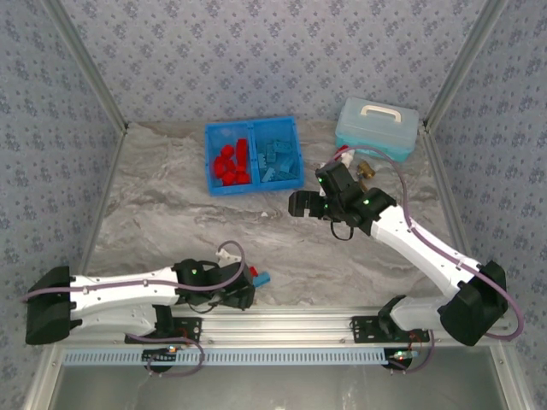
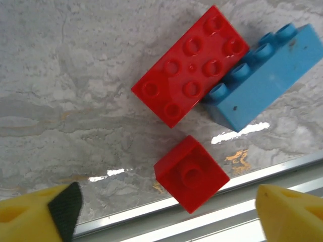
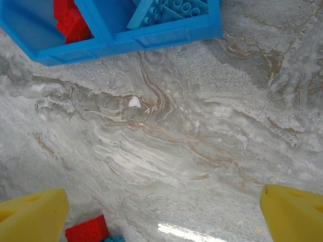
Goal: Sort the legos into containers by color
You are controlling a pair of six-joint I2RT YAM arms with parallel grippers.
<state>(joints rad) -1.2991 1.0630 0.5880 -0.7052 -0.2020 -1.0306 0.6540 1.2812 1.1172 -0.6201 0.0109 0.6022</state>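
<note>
Left wrist view, left claw (image 2: pixel 164 204) released over red legos (image 2: pixel 192 65), blue brick (image 2: pixel 267 80) cropped, perhaps sideways, right claw (image 3: pixel 162 201) released

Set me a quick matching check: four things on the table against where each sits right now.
Things:
1 small red brick
2 loose blue brick
3 sorted red bricks
4 lidded case

Places:
a left compartment of the tray
b nearest the metal rail
c far right corner of the table
d on its side beside the long red brick

Pairs: 1-b, 2-d, 3-a, 4-c.
</note>
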